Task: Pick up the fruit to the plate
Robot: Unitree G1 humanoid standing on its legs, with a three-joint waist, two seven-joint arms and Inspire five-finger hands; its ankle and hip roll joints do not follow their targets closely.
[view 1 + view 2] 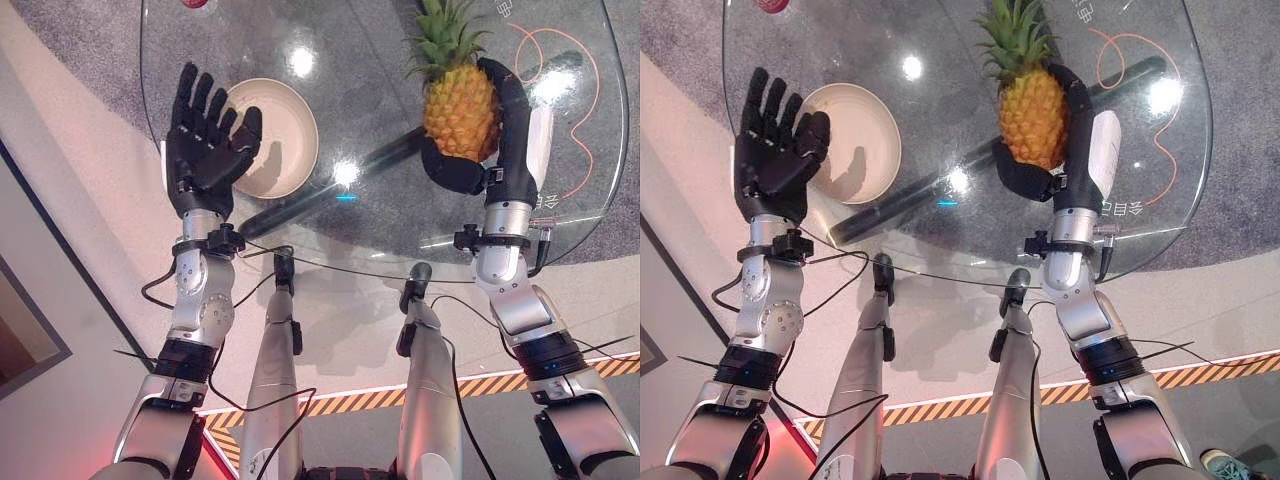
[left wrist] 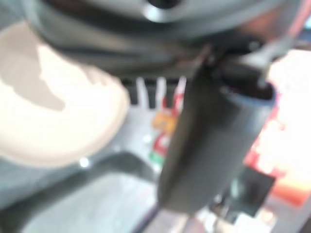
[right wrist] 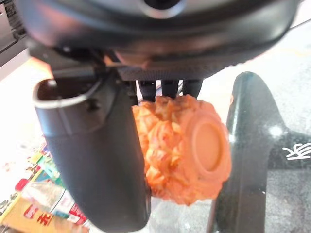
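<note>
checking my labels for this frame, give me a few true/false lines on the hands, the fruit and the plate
1. The right hand is curled round the pineapple. True.
2. The pineapple already lies on the plate. False: the plate holds no fruit, and the pineapple is off to its right.
3. The left hand is open, fingers spread, holding nothing. True.
4. The left hand grips the plate's rim. False: its fingers are straight, not closed on anything.
5. The table has a glass top. True.
</note>
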